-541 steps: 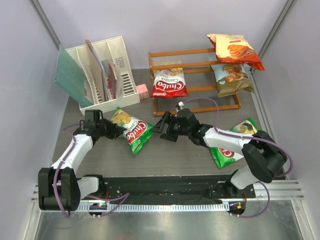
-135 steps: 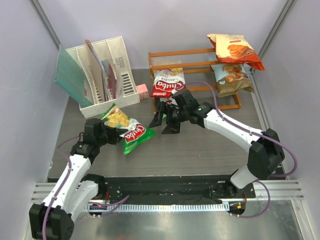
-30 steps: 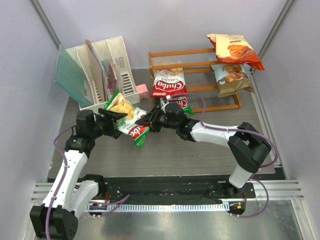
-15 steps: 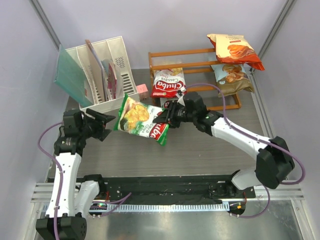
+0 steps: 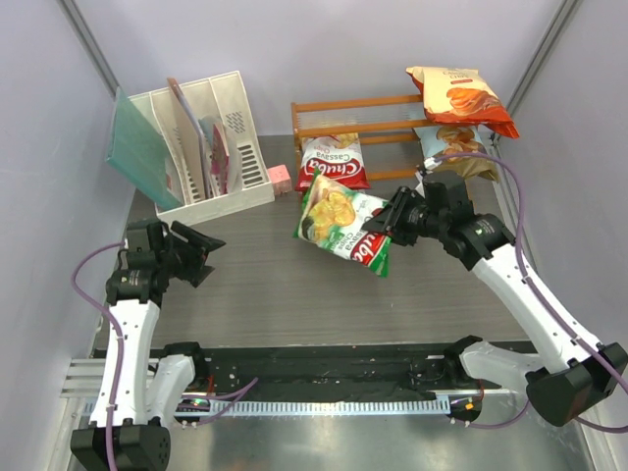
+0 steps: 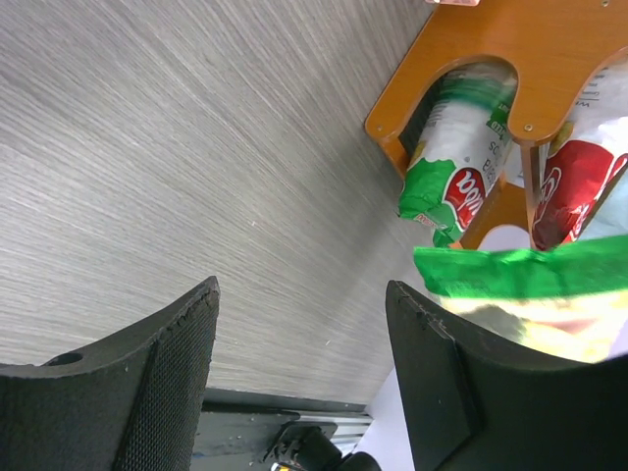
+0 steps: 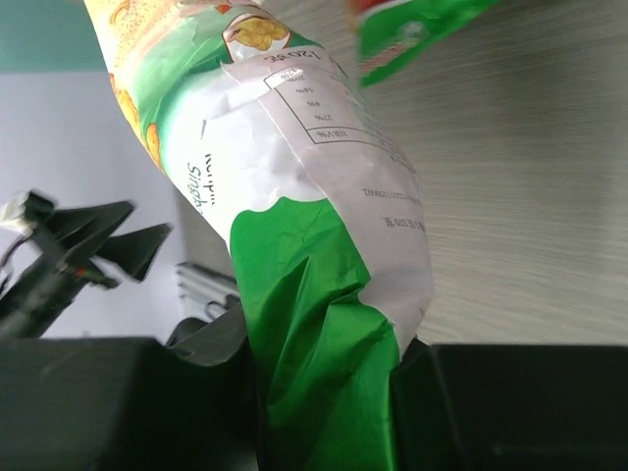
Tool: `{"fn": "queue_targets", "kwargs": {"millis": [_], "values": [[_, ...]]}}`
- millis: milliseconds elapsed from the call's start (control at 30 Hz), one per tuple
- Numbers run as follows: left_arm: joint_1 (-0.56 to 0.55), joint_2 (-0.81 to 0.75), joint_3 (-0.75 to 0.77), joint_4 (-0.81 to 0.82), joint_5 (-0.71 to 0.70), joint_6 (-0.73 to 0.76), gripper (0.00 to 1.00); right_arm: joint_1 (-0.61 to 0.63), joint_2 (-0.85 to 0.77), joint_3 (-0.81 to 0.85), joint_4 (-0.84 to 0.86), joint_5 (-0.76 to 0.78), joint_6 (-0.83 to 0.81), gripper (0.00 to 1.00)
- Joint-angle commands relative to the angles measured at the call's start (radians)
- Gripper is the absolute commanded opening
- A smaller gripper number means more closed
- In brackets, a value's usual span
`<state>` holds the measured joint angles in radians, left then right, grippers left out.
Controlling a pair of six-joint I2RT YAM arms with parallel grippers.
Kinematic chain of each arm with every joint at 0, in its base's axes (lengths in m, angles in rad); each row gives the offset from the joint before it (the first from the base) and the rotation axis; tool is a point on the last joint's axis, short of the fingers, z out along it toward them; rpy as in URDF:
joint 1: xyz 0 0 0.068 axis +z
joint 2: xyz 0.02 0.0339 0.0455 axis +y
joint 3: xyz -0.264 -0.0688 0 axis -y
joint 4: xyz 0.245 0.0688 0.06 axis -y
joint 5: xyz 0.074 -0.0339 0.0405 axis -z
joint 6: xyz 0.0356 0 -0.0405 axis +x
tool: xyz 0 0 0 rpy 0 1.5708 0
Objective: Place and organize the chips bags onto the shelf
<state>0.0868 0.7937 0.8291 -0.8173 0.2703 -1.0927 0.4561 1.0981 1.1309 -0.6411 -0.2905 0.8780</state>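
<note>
Green chips bag (image 5: 343,231): glossy green, yellow chip photo, red oval logo, white printed back. Red chips bag (image 5: 332,164): red, white lettering. Cream and orange-red chips bag (image 5: 461,98). Light-blue and brown chips bag (image 5: 453,147). Shelf (image 5: 353,101): orange-brown wood. File organizer (image 5: 240,128): white; folder (image 5: 137,147) teal. Surface (image 5: 265,294): grey woodgrain.

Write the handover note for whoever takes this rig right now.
Left claw: open, empty, over the left of the table.
Right claw: shut on a green bag, held in the air in front of the shelf.
Done: red bag, orange bag and brown bag are on the shelf; a second green bag rests at its base.
Left: set the held green bag on the shelf, then tidy the bags.
</note>
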Motion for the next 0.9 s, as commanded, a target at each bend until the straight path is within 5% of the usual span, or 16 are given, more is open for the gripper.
{"fn": "queue_targets", "kwargs": {"millis": [0,267,567,867], "values": [[0.007,-0.002,0.005,0.007,0.009,0.024,0.68,-0.068,-0.033,0.064,-0.221,0.149,-0.076,0.01],[0.007,0.024,0.050,0.015,0.010,0.031,0.67,-0.240,-0.178,0.021,-0.288,0.166,-0.042,0.01],[0.005,0.030,0.012,0.052,0.027,0.005,0.67,-0.264,-0.198,-0.017,-0.380,0.180,-0.001,0.01],[0.005,0.021,0.001,0.044,0.032,0.008,0.67,-0.272,-0.264,-0.082,-0.473,0.381,0.161,0.01]]}}
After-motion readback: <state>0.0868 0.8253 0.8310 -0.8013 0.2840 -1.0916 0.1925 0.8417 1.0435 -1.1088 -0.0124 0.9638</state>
